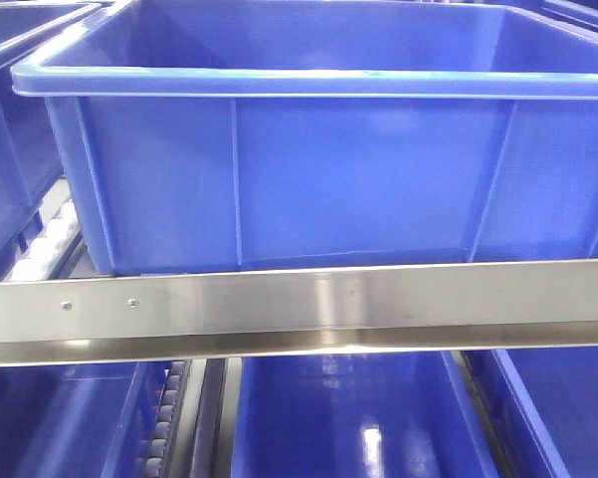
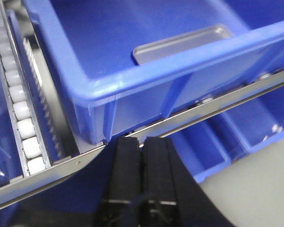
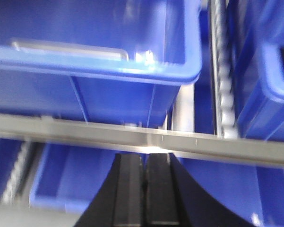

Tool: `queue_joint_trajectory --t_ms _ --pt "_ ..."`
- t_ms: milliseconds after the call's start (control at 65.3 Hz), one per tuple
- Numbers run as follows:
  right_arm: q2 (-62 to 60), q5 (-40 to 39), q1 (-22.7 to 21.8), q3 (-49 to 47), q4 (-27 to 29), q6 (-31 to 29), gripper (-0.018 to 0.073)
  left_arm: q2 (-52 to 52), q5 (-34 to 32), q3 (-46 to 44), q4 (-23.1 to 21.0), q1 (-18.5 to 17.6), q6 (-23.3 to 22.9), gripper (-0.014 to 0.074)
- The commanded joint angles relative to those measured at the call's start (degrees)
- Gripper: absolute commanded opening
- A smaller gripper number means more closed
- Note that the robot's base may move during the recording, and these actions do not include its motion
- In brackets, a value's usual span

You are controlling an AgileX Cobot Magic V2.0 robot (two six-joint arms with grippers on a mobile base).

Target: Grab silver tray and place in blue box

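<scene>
Left-wrist footage showed the left gripper [image 2: 142, 146] with its two black fingers pressed flat together and nothing between them, poised just outside and below the near wall of the blue box [image 2: 179, 66]. Right in front of its tips ran the steel shelf rail [image 2: 52, 177] on which the crate's front edge sat, with a strip of white rollers [image 2: 23, 118] alongside to the left. Beyond the thick rolled rim, the silver tray [image 2: 189, 42] already lay on the crate's floor, close against that near wall, only its raised rim and rounded corners showing.

On the other side the right gripper [image 3: 144, 163] was likewise closed and empty, hanging below the same rail [image 3: 198, 142]; past it the crate's corner [image 3: 179, 71] rose, and the tray's edge [image 3: 66, 47] peeked over the rim as a pale, blurred strip. The front view gave only the crate's ribbed wall [image 1: 358, 179] and the rail [image 1: 299, 309] — neither gripper nor tray appeared there.

The tray looked thin, stiff and light, a sheet-metal piece unlikely to flex or break, but its polished skin would probably be slippery under hard fingers. Its raised rim seemed the sensible place to pinch — along a long side, near the middle, so it would not swing. Whether the ridges on its floor offered any purchase could not be told from these views.
</scene>
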Motion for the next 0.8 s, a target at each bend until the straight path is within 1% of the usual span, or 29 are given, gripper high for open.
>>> queue_joint_trajectory --t_ms 0,184,306,781 --pt "-4.61 -6.66 -0.16 0.59 -0.96 -0.6 0.0052 -5.64 -5.64 1.15 1.02 -0.2 -0.48 -0.0104" --pt "-13.47 -10.24 -0.16 2.25 -0.96 -0.6 0.0052 -14.62 -6.57 2.3 1.02 -0.2 -0.48 -0.0104" --pt "-15.28 -12.27 -0.16 2.25 -0.96 -0.6 0.0052 -17.73 -7.34 2.3 1.02 -0.2 -0.48 -0.0104" --pt "-15.28 -12.56 -0.16 2.25 -0.96 -0.6 0.0052 -18.29 -7.09 2.37 0.79 -0.2 -0.48 -0.0104"
